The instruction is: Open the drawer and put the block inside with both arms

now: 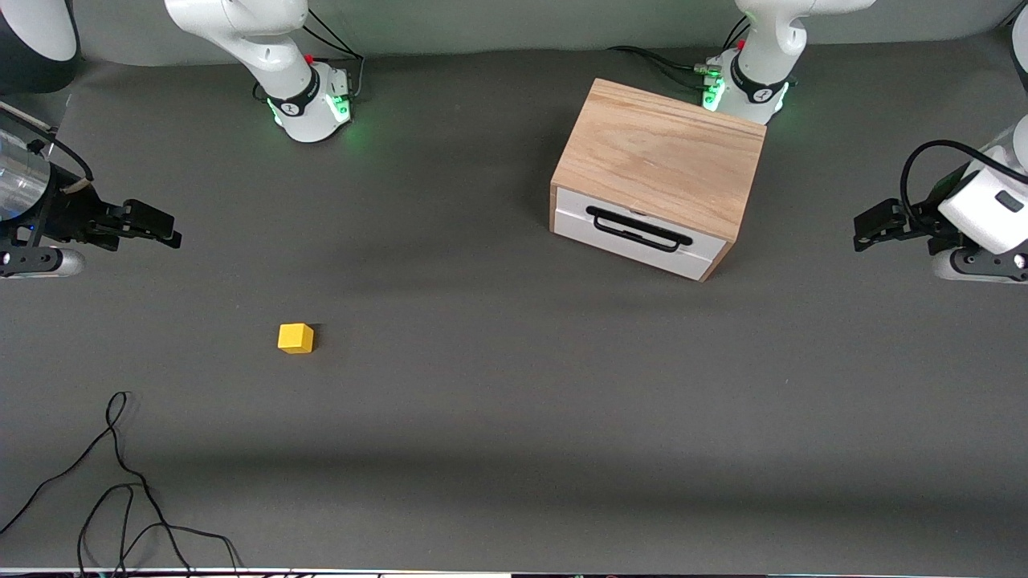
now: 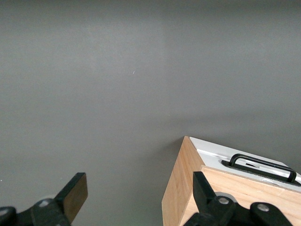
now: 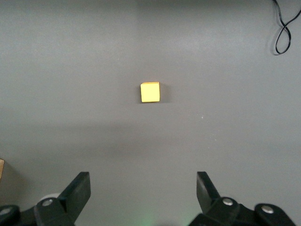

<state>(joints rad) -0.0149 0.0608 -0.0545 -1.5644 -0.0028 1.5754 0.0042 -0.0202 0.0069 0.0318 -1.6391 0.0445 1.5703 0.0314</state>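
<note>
Grey matting covers the bench (image 1: 514, 417); the block (image 1: 295, 338) lies well apart from the shut drawer (image 1: 638, 238). Cable (image 1: 120, 482) trails at the near corner. Left gripper (image 2: 136, 197) and right gripper (image 3: 143, 190) hang spread, empty, over opposite ends

Counter (image 1: 514, 449): dark grey, matte surface, spanning the full front view. 1 thin black cable (image 1: 120, 482) lies loose on it in irregular loops, at the edge nearest the front camera, toward the right arm's end. A loop of the same kind of cable (image 3: 284, 28) shows in the right wrist view. More black cables (image 1: 658, 60) lie along the counter's top edge.
</note>
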